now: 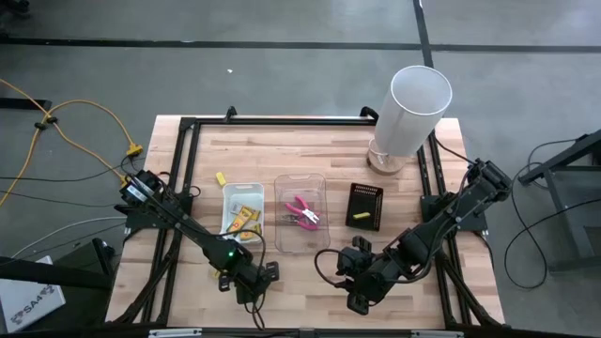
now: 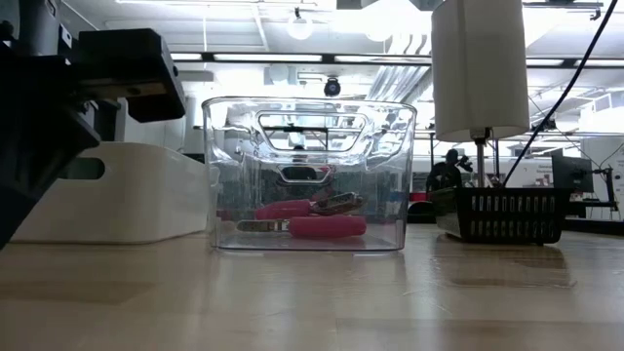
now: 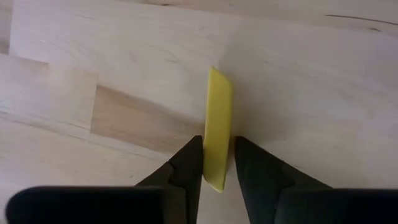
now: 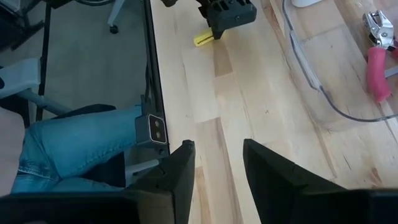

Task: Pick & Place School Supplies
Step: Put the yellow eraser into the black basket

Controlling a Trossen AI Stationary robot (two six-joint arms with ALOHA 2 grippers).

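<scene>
L gripper [image 1: 225,280] sits low at the near edge of the table [image 1: 310,282], just in front of the white tray [image 1: 241,208], w/ its fingers [image 3: 186,165] clamped on a yellow stick [image 3: 218,127]; the stick stands on edge betw. the two pads, bare wood behind it. From the R wrist view the same gripper shows farther off w/ the stick's end poking out beside it [image 4: 202,39]. R gripper [image 1: 360,299] is also near the front edge, in front of the clear tray [image 1: 302,184], fingers [image 4: 180,168] spread apart w/ nothing betw. them, only tabletop. Pink-handled pliers [image 1: 302,212] lie inside the clear tray; low view shows them flat on its floor [image 2: 310,216]. White tray holds several small yellow boxes [image 1: 243,216]. One more yellow piece [image 1: 221,177] lies on the wood just beside the white tray's far L corner. Flat black box [image 1: 364,206] rests R of the clear tray, apart from it, w/ a yellow stick [image 1: 360,217] lying inside. Tall white cylinder [image 1: 413,111] stands at the far R of the table, behind the black box. A person's leg in jeans [image 4: 74,143] shows past the table edge in the R wrist view.
</scene>
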